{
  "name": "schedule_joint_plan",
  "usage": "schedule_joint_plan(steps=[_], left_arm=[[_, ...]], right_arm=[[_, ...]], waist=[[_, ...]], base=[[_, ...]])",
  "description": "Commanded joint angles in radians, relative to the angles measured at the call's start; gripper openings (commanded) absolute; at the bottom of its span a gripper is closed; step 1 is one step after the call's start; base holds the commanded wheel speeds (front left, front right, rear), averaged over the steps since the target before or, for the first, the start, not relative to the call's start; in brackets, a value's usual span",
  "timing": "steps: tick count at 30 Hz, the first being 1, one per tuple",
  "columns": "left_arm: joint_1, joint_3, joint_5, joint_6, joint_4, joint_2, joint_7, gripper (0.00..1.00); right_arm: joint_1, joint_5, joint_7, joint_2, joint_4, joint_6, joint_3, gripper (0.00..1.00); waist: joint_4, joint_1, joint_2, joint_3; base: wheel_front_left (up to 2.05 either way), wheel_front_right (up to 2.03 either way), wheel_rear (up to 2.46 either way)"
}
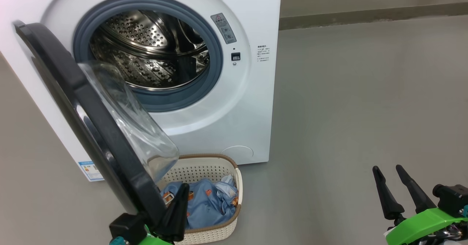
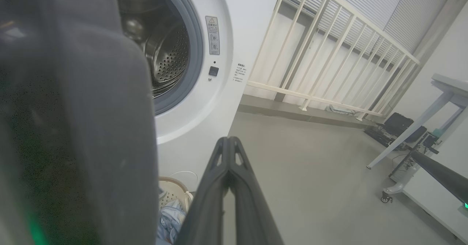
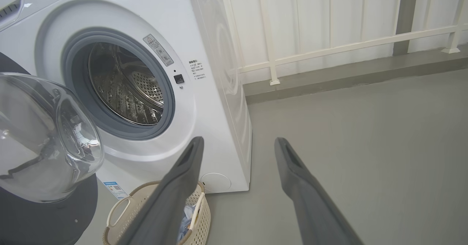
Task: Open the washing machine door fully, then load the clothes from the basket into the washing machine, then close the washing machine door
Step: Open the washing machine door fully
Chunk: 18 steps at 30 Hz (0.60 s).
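Note:
The white washing machine stands with its steel drum exposed. Its washing machine door, black-rimmed with a clear glass bowl, is swung out toward me. Below it sits the cream basket holding the light blue clothes. My left gripper is shut on nothing, close beside the door's lower edge and over the basket. In the left wrist view its joined fingertips point past the dark door rim. My right gripper is open and empty, low over the floor to the right.
Grey floor stretches right of the machine up to a low kerb. A white railing runs behind it. A wheeled table and a black case stand farther right.

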<state>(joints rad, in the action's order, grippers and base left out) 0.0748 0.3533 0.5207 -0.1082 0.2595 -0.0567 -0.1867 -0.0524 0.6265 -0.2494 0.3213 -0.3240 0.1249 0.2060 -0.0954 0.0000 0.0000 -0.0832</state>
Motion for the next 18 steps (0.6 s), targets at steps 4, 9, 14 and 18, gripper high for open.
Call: schedule_joint_plan(steps=[4,9,14,18], left_arm=[[0.058,-0.061,0.019,0.026,0.013,0.000,-0.026,0.00],[0.059,-0.094,0.029,0.045,0.028,-0.009,-0.040,0.00],[0.041,-0.121,0.038,0.058,0.013,-0.023,-0.049,0.00],[0.023,-0.133,0.044,0.067,-0.002,-0.036,-0.048,0.00]], right_arm=[[-0.021,0.015,-0.012,0.020,0.018,0.006,0.011,1.00],[-0.019,0.016,-0.012,0.017,0.013,0.006,0.011,1.00],[-0.018,0.018,-0.012,0.012,0.012,0.006,0.012,1.00],[-0.013,0.022,-0.012,0.009,0.007,0.006,0.014,1.00]], waist=[[0.005,0.0000,0.0000,0.004],[0.027,0.0000,0.0000,0.004],[0.059,0.0000,0.0000,0.003],[0.093,0.0000,0.0000,0.004]], base=[[0.00,0.00,0.00],[0.00,0.00,0.00],[0.00,0.00,0.00],[0.00,0.00,0.00]])
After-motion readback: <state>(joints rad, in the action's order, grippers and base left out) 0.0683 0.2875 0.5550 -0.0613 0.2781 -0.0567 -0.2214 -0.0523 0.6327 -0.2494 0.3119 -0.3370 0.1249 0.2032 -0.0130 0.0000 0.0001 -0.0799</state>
